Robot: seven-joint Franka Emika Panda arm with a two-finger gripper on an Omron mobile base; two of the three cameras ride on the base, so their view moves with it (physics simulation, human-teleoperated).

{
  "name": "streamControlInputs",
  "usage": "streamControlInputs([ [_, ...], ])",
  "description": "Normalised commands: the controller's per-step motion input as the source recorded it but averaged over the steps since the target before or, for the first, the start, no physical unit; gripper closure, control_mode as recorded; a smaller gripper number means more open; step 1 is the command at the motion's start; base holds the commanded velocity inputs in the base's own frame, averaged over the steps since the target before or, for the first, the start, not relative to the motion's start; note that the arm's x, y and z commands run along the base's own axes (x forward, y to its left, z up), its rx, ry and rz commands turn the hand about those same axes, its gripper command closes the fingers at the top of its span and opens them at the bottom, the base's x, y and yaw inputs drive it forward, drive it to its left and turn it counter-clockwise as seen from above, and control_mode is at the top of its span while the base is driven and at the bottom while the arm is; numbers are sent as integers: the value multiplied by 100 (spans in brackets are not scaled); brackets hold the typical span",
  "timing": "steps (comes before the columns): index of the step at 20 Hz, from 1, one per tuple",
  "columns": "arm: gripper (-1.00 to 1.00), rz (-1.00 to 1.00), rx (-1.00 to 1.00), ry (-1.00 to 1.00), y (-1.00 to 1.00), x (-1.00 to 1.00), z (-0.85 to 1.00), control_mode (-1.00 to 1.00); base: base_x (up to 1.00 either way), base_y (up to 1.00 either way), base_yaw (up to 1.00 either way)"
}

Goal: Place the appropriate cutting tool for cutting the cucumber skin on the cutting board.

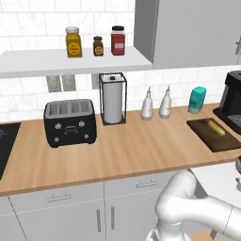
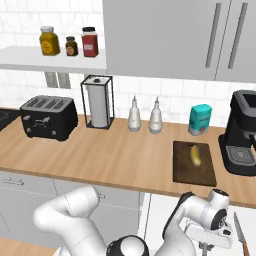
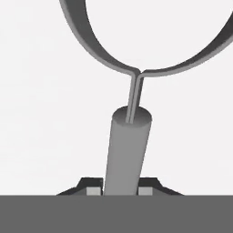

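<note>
Peeler [image 3: 127, 145] — round grey handle, looped blade — between fingers [image 3: 146, 189].

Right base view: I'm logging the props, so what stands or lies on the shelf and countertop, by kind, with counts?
Shelf jars: 3
Toaster: 1
Paper towel holder: 1
White bottles: 2
Teal box: 1
Coffee machine: 1
Cutting board: 1
Cucumber: 1
Total: 11
</note>
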Motion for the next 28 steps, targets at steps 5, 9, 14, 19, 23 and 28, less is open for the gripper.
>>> streamControlInputs([
  [5,100,-7,0,-3,15,-39,67,-100,0,0,0],
  [9,100,-10,0,0,26,-41,100,-100,0,0,0],
  [14,100,-8,0,0,30,-36,100,-100,0,0,0],
  [19,100,-8,0,0,37,-6,100,-100,0,0,0],
  [23,100,-12,0,-1,15,4,99,-100,0,0,0],
  [28,100,-3,0,-1,0,31,87,-100,0,0,0],
])
